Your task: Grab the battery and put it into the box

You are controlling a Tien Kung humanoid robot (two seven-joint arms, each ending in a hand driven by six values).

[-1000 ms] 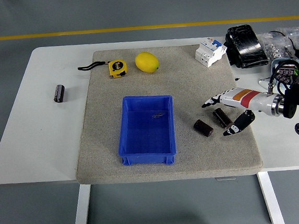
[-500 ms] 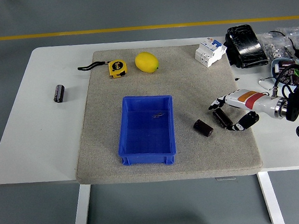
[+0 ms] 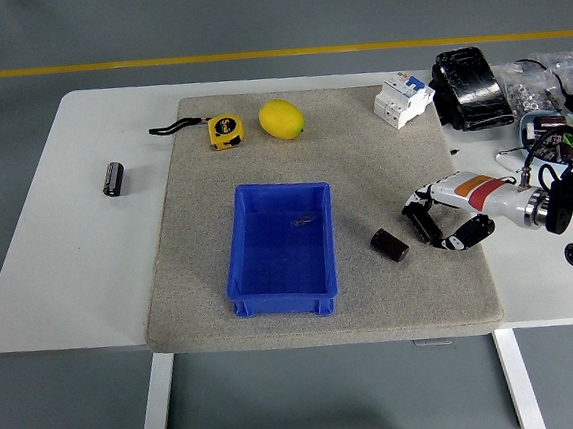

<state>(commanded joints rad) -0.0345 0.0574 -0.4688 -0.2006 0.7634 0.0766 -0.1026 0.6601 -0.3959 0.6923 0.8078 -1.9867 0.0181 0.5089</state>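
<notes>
With the right hand (image 3: 440,219) curled loosely around the battery (image 3: 426,225) lying on the mat (image 3: 362,158), press fingers and thumb firmly before lifting toward the blue box (image 3: 282,247).

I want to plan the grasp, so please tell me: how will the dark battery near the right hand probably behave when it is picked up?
The battery looks like a short rigid cylinder lying on its side, so it may roll if nudged. The rough mat probably slows that. Its dark skin looks smooth, so it might slip between the right hand fingers.
</notes>
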